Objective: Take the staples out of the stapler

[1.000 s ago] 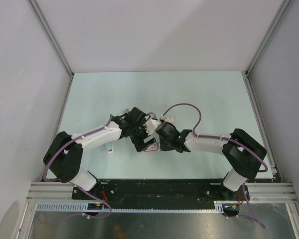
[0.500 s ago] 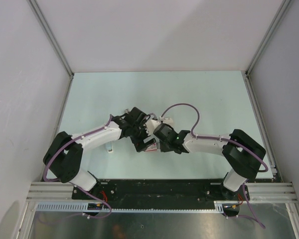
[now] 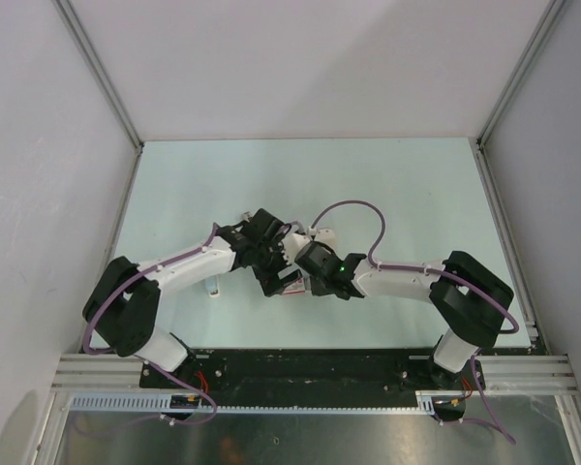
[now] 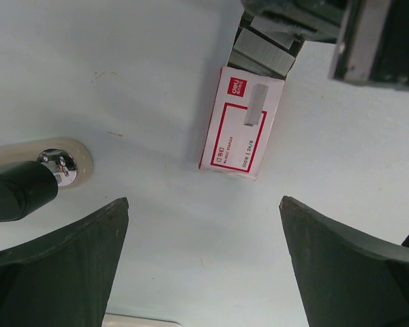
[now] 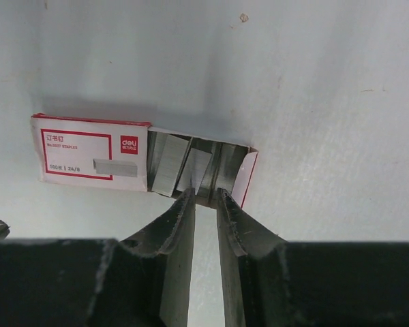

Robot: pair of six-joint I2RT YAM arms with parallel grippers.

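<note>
Grey staples (image 5: pixel 169 163) sit in the slid-out tray of a red-and-white box (image 5: pixel 88 153), right gripper (image 5: pixel 204 195) narrowed to a slit at the tray's open end, grip unclear, left gripper (image 4: pixel 201 204) spread wide above the box.

Lit brightly and evenly from overhead in the top view, with no glare on the pale table (image 3: pixel 397 194) and only faint shading under the arms. Throws a soft grey shadow along the staple box (image 4: pixel 240 122) in both wrist views. Keeps the box print sharp, yet softens the dark left gripper (image 4: pixel 203 203) and right gripper (image 5: pixel 206 193) close to the lens.
</note>
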